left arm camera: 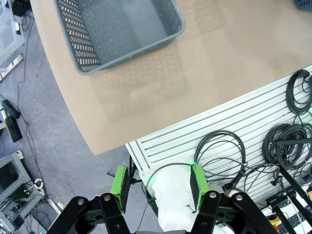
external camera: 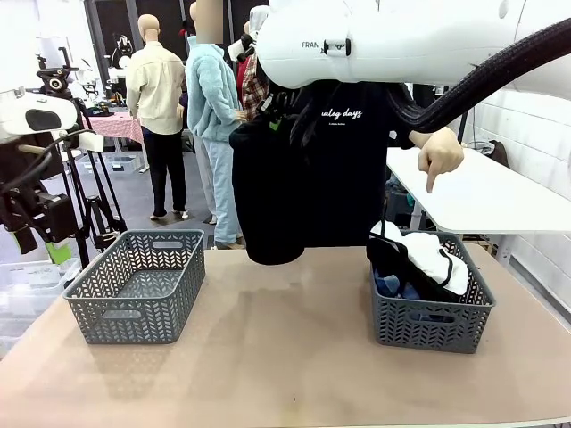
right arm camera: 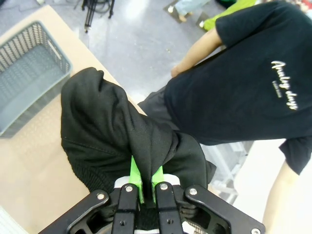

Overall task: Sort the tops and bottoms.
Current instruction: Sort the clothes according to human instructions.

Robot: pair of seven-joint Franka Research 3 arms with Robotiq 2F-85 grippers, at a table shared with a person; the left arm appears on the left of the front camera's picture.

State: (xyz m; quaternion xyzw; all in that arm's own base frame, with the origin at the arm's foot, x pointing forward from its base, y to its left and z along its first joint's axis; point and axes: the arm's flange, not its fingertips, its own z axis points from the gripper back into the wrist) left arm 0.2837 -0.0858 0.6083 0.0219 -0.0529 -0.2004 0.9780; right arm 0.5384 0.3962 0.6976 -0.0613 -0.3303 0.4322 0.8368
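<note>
garments are what is being sorted, and one black piece (external camera: 268, 192) is seen lifted high above the worktop (external camera: 285, 357), hanging in a loose bundle over the middle of it, in front of the person's black printed t-shirt (external camera: 343, 169).

at the left of the front view an empty grey basket (external camera: 138, 285) is set on the worktop. the left fingers (left arm camera: 158, 183) are seen in their wrist view held apart with nothing between the green pads — they are raised off the worktop's edge, above a white arm part and a slatted panel hung with cable coils, with the same grey basket at the top of the picture.

in the middle, the right fingers (right arm camera: 146, 178) are pressed together on a fold of the black piece, which drapes down from them over the worktop.

at the right, a second grey basket (external camera: 433, 308) is seen holding the remaining garments: a white piece with black edging (external camera: 433, 254) on top, another black piece (external camera: 397, 263) beside it and a blue denim piece (external camera: 388, 285) lower down. above that basket the person's hand (external camera: 439, 153) is held with the forefinger pointed downward.
</note>
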